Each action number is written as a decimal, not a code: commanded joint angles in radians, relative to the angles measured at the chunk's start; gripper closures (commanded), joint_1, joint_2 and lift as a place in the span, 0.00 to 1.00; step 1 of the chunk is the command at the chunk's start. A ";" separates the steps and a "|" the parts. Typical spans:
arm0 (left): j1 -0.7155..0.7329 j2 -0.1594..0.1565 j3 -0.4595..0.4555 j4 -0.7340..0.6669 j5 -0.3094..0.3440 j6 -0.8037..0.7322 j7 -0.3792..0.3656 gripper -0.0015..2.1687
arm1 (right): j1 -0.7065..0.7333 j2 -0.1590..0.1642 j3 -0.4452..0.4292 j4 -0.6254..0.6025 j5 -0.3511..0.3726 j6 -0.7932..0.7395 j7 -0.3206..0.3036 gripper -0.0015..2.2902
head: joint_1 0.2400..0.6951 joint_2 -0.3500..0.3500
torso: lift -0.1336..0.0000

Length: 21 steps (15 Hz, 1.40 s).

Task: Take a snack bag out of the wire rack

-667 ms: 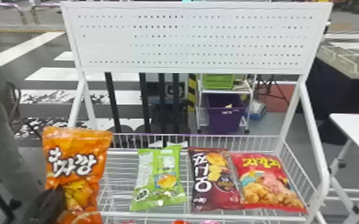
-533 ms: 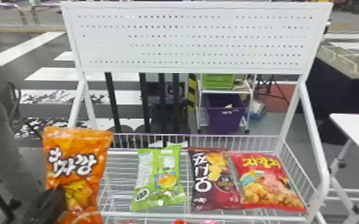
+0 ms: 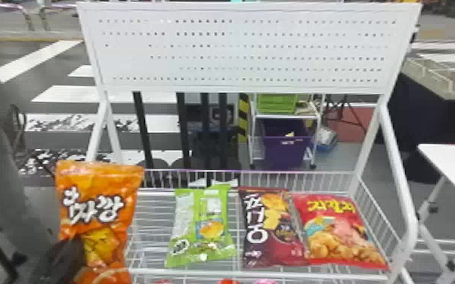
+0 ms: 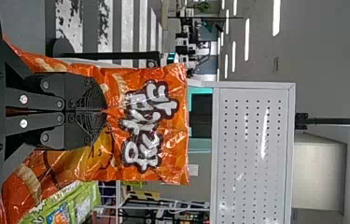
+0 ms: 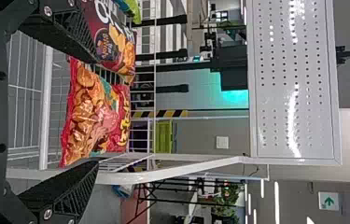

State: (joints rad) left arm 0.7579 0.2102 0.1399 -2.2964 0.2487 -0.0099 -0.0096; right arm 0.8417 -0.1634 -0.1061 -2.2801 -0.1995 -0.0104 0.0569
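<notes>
upright, the orange snack bag (image 3: 102,204) is at the left side of the wire rack (image 3: 410,234), the left gripper's (image 3: 64,260) fingers clamped on it; the right gripper's (image 5: 97,112) fingers are apart near a red bag (image 3: 340,234).

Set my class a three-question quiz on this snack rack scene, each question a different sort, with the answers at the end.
1. Multiple choice: what is the main colour of the bag gripped by the left claw?
a) green
b) red
c) orange

2. True or false: the two fingers of the right claw stand apart.

3. Fill in the missing word: in the wire rack, the ______ bag lies between the green bag and the red bag.

Key:
1. c, the orange bag
2. True
3. dark
</notes>
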 commanded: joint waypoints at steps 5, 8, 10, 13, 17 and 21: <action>-0.006 -0.003 -0.013 0.002 -0.009 0.000 -0.001 0.95 | -0.300 -0.062 0.218 0.214 -0.008 0.028 -0.098 0.05 | 0.57 0.50 | 1.00; -0.008 -0.009 -0.014 0.003 -0.020 0.000 -0.001 0.95 | -0.507 -0.062 0.332 0.341 -0.011 0.135 -0.114 0.05 | 0.57 0.50 | 1.00; -0.009 -0.008 -0.014 0.011 -0.020 0.000 -0.001 0.95 | -0.638 -0.054 0.393 0.450 -0.017 0.194 -0.131 0.05 | 0.57 0.50 | 1.00; -0.023 -0.002 -0.014 0.026 -0.019 0.003 0.000 0.95 | -0.809 -0.018 0.427 0.640 -0.047 0.228 -0.132 0.05 | 0.57 0.50 | 1.00; -0.043 0.005 -0.025 0.054 -0.016 0.012 0.000 0.95 | -0.951 0.010 0.468 0.788 -0.066 0.310 -0.129 0.15 | 0.57 0.50 | 1.00; -0.049 0.006 -0.025 0.054 -0.016 0.012 0.000 0.95 | -0.966 0.015 0.479 0.769 -0.120 0.381 -0.127 0.93 | 0.57 0.50 | 1.00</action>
State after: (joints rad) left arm 0.7122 0.2157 0.1150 -2.2428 0.2327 0.0023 -0.0092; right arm -0.1207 -0.1497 0.3712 -1.4956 -0.2905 0.3435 -0.0698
